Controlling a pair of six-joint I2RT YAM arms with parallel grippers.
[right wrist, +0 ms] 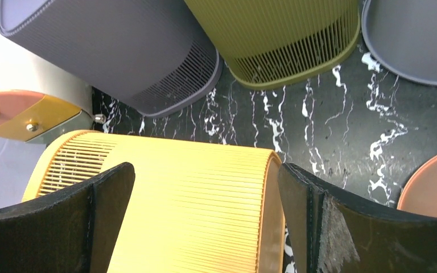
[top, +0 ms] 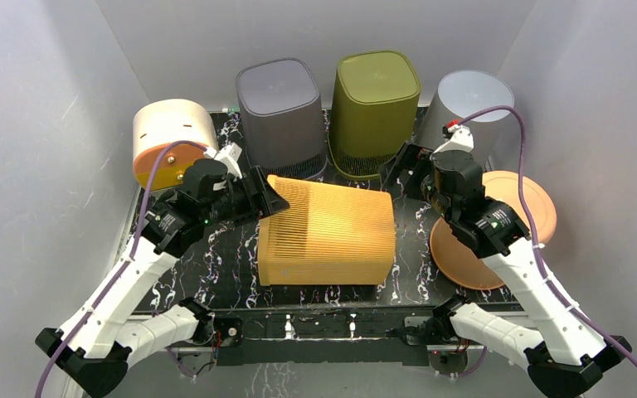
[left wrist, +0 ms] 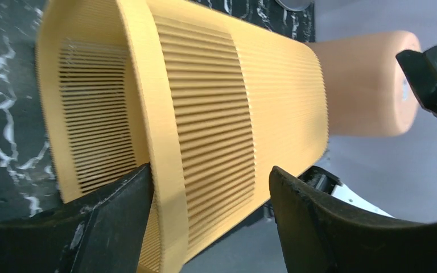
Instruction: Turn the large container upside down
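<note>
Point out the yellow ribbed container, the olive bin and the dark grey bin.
yellow ribbed container (top: 328,236): top external view, upward-facing side wall.
olive bin (top: 376,81): top external view, flat top face.
dark grey bin (top: 275,87): top external view, flat top face.

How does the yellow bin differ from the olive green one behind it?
The yellow bin lies on its side mid-table; the olive green bin stands closed end up at the back. The left gripper has its jaws either side of the yellow bin's rim; nothing touches the olive one. Both are ribbed.
</note>
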